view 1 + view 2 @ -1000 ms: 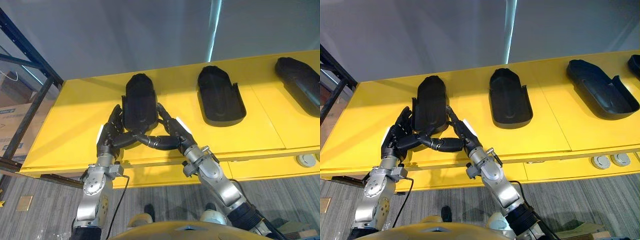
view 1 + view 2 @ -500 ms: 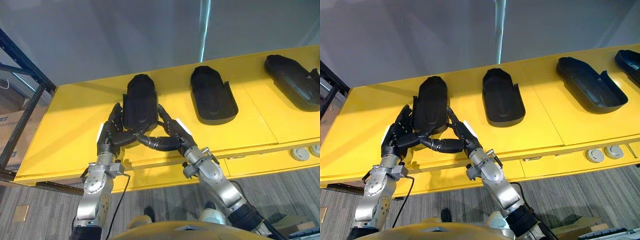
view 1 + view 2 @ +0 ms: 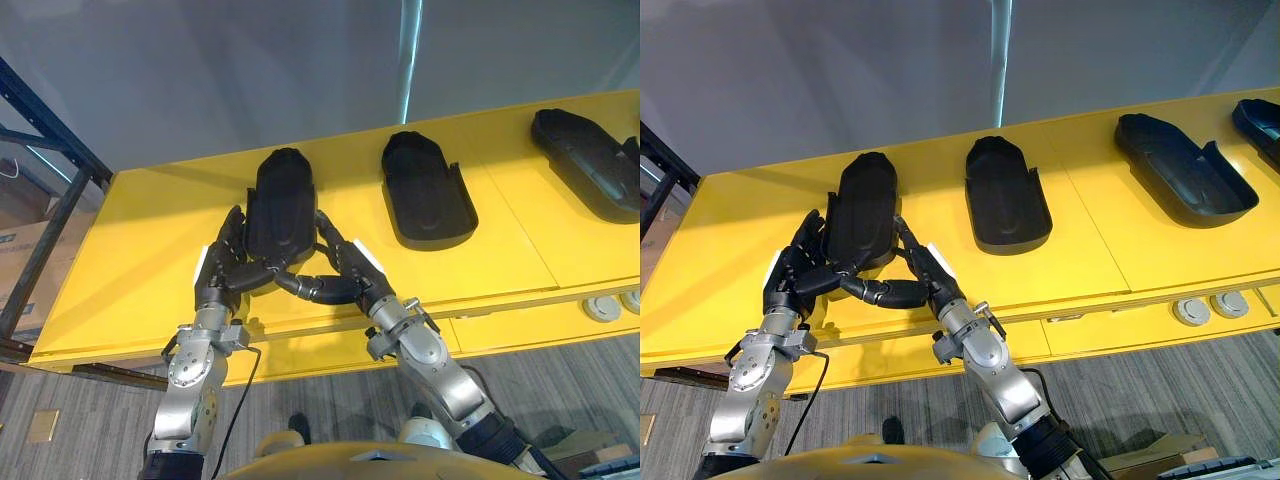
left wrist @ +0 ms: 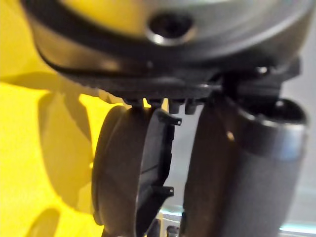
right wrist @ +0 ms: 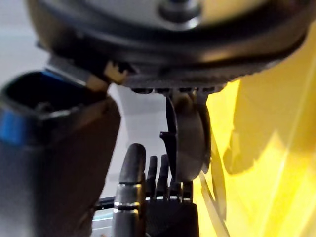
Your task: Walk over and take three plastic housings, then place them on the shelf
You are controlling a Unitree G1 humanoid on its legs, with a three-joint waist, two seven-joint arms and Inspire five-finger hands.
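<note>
Left robot hand (image 3: 225,265) and right robot hand (image 3: 345,268) flank the leftmost plastic housing (image 3: 280,205) on the yellow worktop (image 3: 130,260). Fingers lie straight along its sides and thumbs meet at its near end, probably a two-sided squeeze for a wide shell. Eye views add a second housing (image 3: 428,190) and third housing (image 3: 585,160); left wrist view shows the hollow, ribbed inside.

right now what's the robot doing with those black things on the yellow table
The robot has one black housing pressed between its two hands. The left hand is on its left side and the right hand on its right, with fingers straight along the edges and thumbs at its near end. A second housing and a third housing lie further right on the yellow table.
</note>
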